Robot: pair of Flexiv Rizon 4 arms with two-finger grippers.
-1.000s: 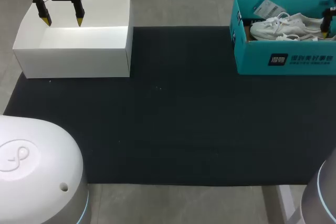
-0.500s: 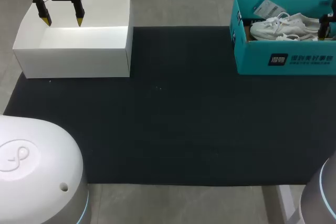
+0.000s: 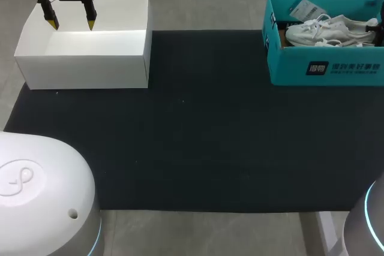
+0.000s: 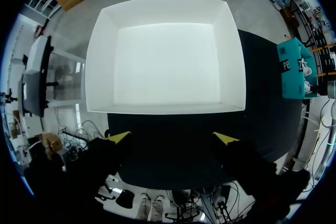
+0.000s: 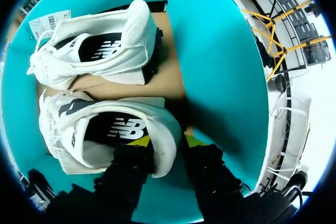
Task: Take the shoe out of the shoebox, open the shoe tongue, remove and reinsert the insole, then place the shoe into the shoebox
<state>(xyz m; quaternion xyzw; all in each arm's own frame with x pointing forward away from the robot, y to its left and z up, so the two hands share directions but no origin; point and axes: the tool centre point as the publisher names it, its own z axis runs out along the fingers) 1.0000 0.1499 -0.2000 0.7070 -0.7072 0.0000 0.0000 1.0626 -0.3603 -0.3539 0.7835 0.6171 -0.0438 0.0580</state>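
A teal shoebox (image 3: 327,67) stands at the table's far right with a pair of white shoes (image 3: 327,31) inside. In the right wrist view my right gripper (image 5: 167,141) is down in the shoebox (image 5: 220,51), shut on the heel of the nearer shoe (image 5: 105,129): one yellow tip sits inside the heel collar, the other behind it. The second shoe (image 5: 105,45) lies beside it, untouched. My left gripper (image 3: 72,24) hangs open over the far left, above an empty white box (image 3: 84,58), with nothing between its fingers (image 4: 119,137).
A black mat (image 3: 192,136) covers the table between the two boxes. A paper tag (image 5: 50,23) lies in the shoebox by the shoes' toes. The white box's front wall (image 4: 165,107) is just ahead of the left gripper's tips.
My right gripper's fingers have come together on the nearer shoe's heel, and the gripper has slipped toward the head view's right edge. The left arm has not moved.
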